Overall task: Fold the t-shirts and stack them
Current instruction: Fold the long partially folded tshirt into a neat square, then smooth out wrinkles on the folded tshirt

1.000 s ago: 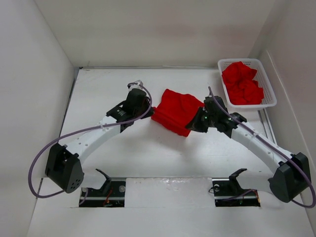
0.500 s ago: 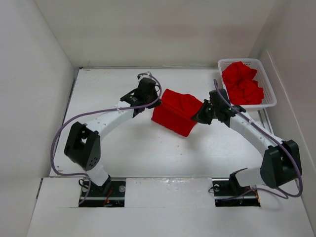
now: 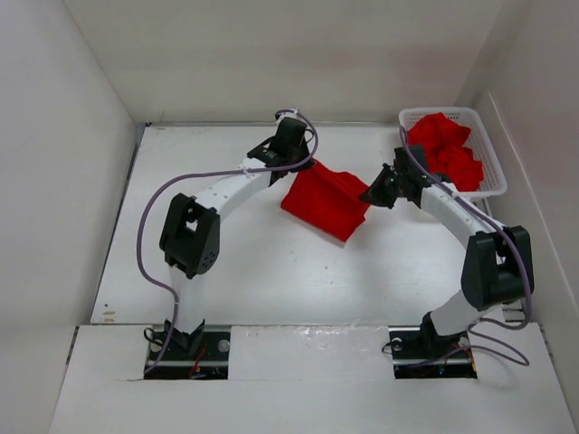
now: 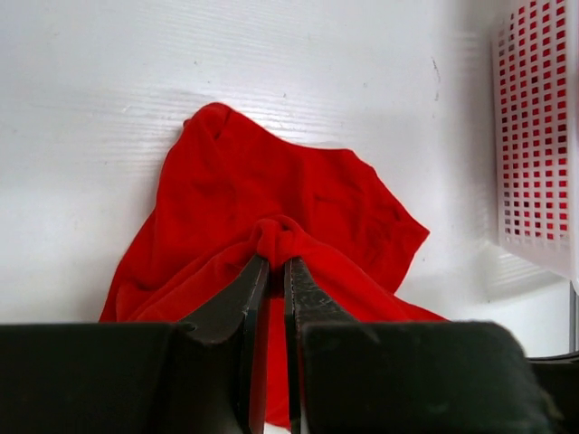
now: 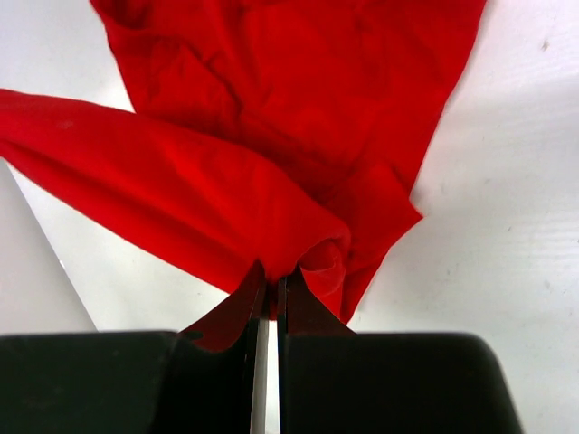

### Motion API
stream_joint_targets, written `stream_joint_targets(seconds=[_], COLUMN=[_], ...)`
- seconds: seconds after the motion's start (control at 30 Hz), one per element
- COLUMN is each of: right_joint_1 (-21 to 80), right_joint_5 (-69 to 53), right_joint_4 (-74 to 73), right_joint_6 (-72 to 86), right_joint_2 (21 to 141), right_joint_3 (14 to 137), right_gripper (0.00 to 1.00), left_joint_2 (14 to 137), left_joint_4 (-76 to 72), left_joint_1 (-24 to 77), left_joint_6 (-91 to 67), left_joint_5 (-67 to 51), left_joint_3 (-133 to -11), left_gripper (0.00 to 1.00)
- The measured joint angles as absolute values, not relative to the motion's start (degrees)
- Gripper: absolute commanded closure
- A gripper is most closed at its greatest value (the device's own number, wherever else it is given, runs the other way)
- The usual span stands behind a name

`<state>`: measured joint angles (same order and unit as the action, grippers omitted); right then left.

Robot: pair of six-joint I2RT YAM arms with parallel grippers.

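At mid-table toward the back, we hold one red t-shirt [image 3: 326, 201] between both claws. Left gripper [image 4: 276, 264] is clamped on a bunched fold at the shirt's back-left edge, jaws nearly touching with cloth pinched between them. Right gripper [image 5: 271, 278] is likewise closed on a bunched fold at the shirt's right side. From the left wrist view the far part of the shirt lies spread on the table [image 3: 226, 262].

Versus a second ago: both grippers sit further back, elbows have swung inward, and the shirt's held edge has shifted back with them. Grips are unchanged.

Edges: the white basket [image 3: 495, 172] with the crumpled t-shirts [image 3: 443, 152] is in the back-right corner, just right of the right gripper, and the right forearm runs close by its near-left corner. Only a narrow strip of table separates the left gripper from the back wall [image 3: 289, 63]. We see wide bare table in front and to the left of the shirt
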<state>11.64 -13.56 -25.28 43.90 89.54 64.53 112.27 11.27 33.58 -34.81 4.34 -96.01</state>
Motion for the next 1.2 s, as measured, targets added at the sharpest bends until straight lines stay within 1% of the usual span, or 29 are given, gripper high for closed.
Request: stream_joint_targets(seconds=[0.43, 0.47, 0.5, 0.53, 0.57, 0.6, 0.7, 0.9, 1.07, 1.2], right_joint_1=[8.05, 7.92, 7.84, 7.79, 7.75, 7.7, 7.09, 7.16, 10.55, 13.78], right_joint_5=[-15.4, -15.35, -15.03, -14.7, -14.26, -13.69, -12.95, -11.86, -9.39, -9.02], right_joint_4=[-24.53, -24.75, -25.08, -25.17, -25.47, -25.87, -27.51, -28.32, -28.77, -28.6], right_joint_6=[41.76, 41.67, 41.65, 41.47, 41.36, 41.17, 40.29, 39.64, 38.59, 38.37], right_joint_2=[99.88, 100.62, 101.56, 102.35, 103.0, 103.46, 104.14, 103.57, 101.69, 101.14], right_joint_3=[72.62, 73.28, 74.28, 75.13, 75.9, 76.49, 78.19, 80.2, 80.2, 80.2], right_gripper=[1.0, 0.81, 0.68, 0.5, 0.15, 0.0, 0.0, 0.0, 0.0, 0.0], left_joint_2=[124.99, 125.71, 126.32, 126.91, 127.74, 128.51, 129.51, 128.46, 125.84, 123.87], left_joint_4=[12.56, 12.53, 12.58, 13.1, 13.58, 13.89, 15.11, 15.22, 15.42, 14.76], left_joint_1=[31.4, 31.38, 31.35, 31.35, 31.31, 31.2, 30.57, 29.56, 29.52, 29.52], left_joint_6=[-31.77, -31.57, -31.42, -31.11, -30.7, -30.17, -30.46, -29.82, -27.92, -25.67], left_joint_5=[-0.12, -0.34, -0.49, -0.64, -0.6, -0.49, 0.47, 3.05, 3.42, 1.48], left_joint_3=[-110.17, -111.2, -111.9, -112.79, -113.99, -115.18, -117.58, -117.19, -115.04, -112.07], left_gripper=[1.0, 1.0, 0.88, 0.67, 0.12, 0.01, 0.0, 0.0, 0.0, 0.0])
